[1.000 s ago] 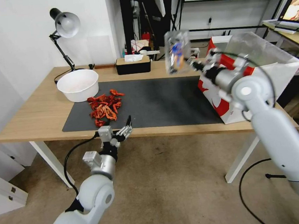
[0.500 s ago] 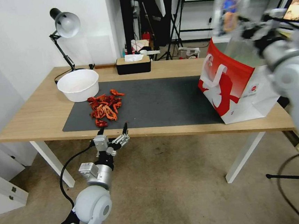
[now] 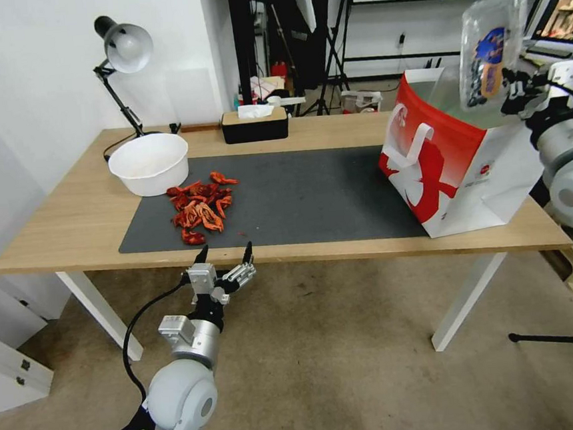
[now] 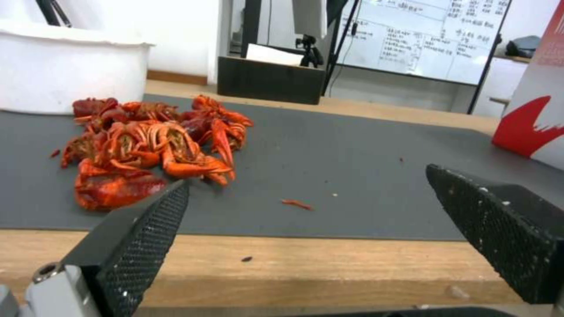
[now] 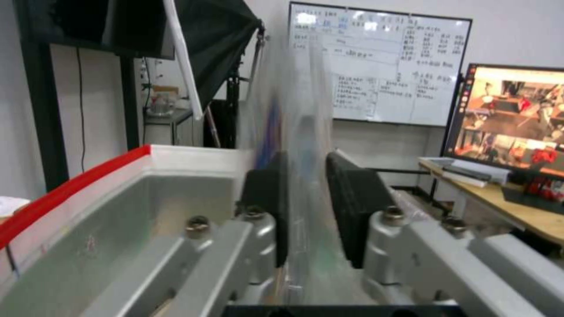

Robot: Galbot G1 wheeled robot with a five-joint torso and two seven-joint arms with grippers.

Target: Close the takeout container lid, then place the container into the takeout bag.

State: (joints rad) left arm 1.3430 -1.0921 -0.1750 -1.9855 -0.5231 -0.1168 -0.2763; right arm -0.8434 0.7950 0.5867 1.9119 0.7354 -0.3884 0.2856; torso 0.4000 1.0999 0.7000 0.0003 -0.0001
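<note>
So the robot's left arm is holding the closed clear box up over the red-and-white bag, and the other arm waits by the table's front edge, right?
Not quite: it is the right gripper that holds the closed takeout container above the takeout bag, as the head view shows. The left gripper waits, open, by the table's front edge.

Wooden table (image 3: 66,221) had a dark mat (image 3: 311,193) on it, plus a white bowl (image 3: 149,163), desk lamp (image 3: 123,62), tissue box (image 3: 255,125), and the takeout bag (image 3: 452,160) standing under the right gripper (image 3: 511,96).
</note>
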